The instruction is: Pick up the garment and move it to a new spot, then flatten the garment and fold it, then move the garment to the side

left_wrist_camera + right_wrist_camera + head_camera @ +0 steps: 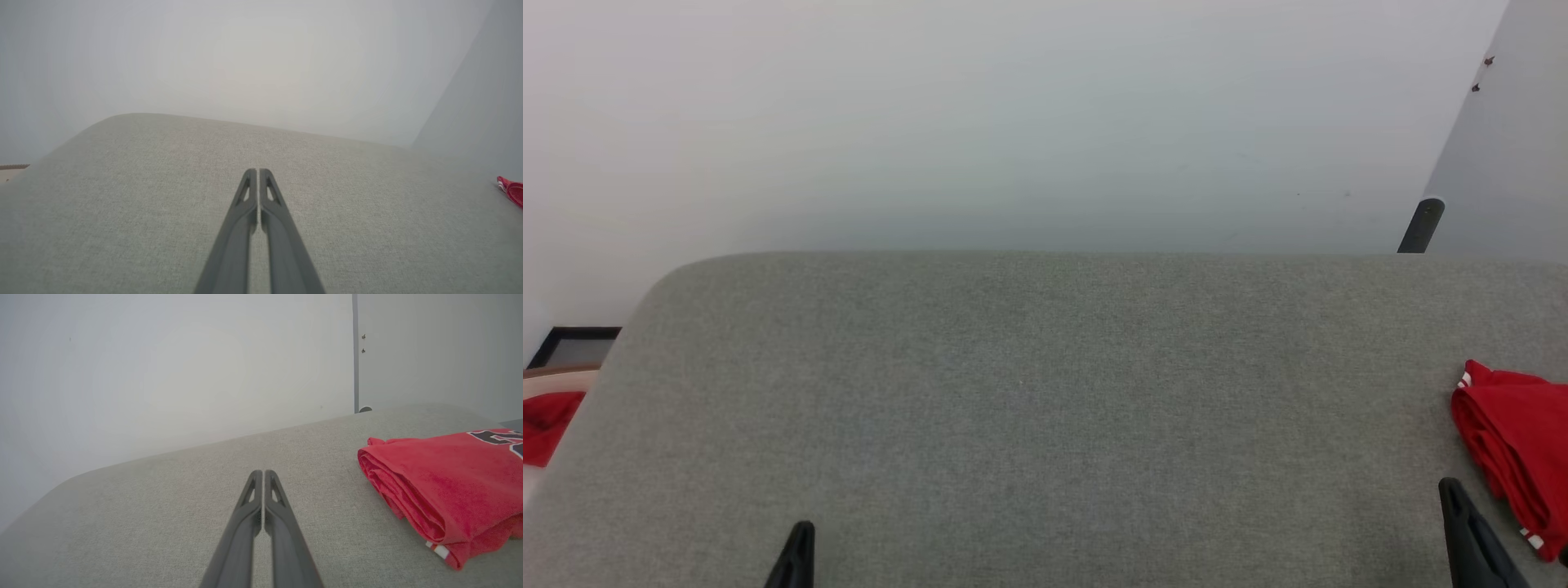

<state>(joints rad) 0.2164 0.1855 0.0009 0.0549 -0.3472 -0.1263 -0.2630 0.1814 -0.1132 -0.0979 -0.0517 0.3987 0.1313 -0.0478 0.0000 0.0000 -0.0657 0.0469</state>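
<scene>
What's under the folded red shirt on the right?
The garment lies folded on the grey fabric surface, with stacked layers showing at its edge. Nothing sticks out from beneath it. The patch under it is covered, so I cannot rule anything out.

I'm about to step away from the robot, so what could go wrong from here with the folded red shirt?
1. The garment lies folded at the far right of the grey surface, running out of the head view; it might overhang and slide off.
2. The right gripper, shut and empty, sits close beside it; a sideways swing could snag the layers and undo the fold.
3. A separate red cloth off the left side could be mistaken for it.
</scene>
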